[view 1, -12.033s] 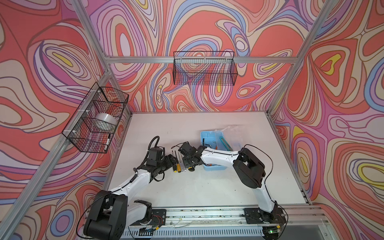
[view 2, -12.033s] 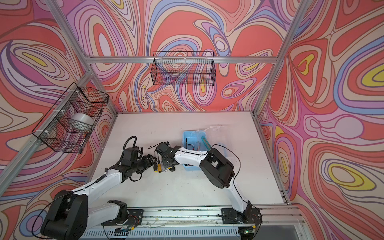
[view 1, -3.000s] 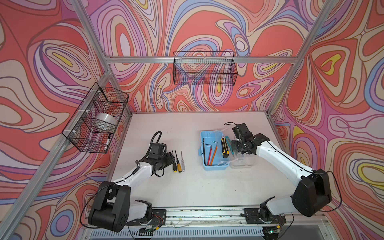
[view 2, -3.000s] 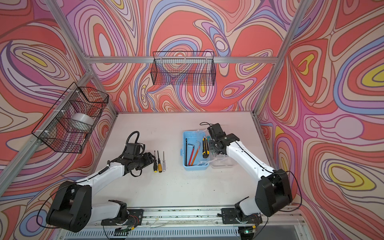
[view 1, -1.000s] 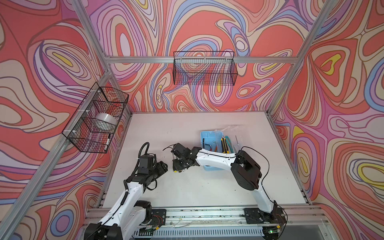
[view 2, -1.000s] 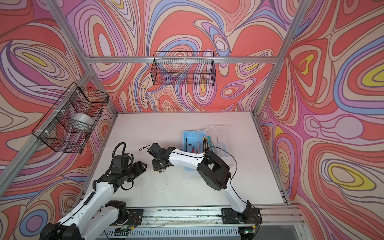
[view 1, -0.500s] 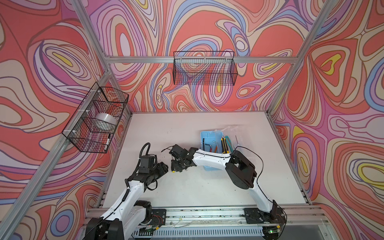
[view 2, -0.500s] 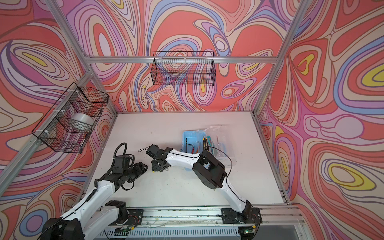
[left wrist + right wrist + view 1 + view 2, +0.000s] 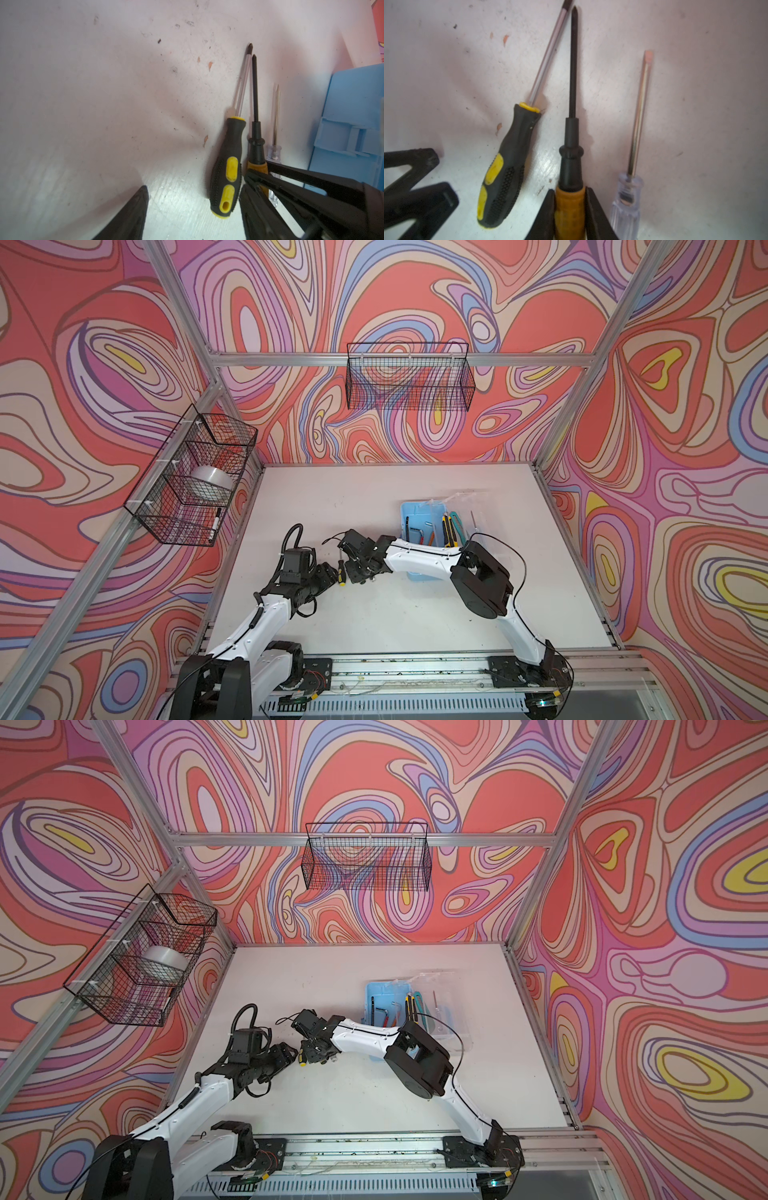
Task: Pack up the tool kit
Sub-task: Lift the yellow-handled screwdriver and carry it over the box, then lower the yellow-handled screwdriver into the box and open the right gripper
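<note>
The light-blue rectangular plastic box (image 9: 404, 516) stands open on the white counter (image 9: 374, 622), with tools (image 9: 446, 526) inside. Left of it lie three screwdrivers side by side: an orange-handled black-shafted screwdriver (image 9: 572, 145) between a stout black-and-yellow screwdriver (image 9: 508, 166) and a thin clear-handled screwdriver (image 9: 626, 199). The right claw (image 9: 570, 193) pinches, as it seems, the orange handle; the left claw (image 9: 193, 187) is spread wide just beside them.
</note>
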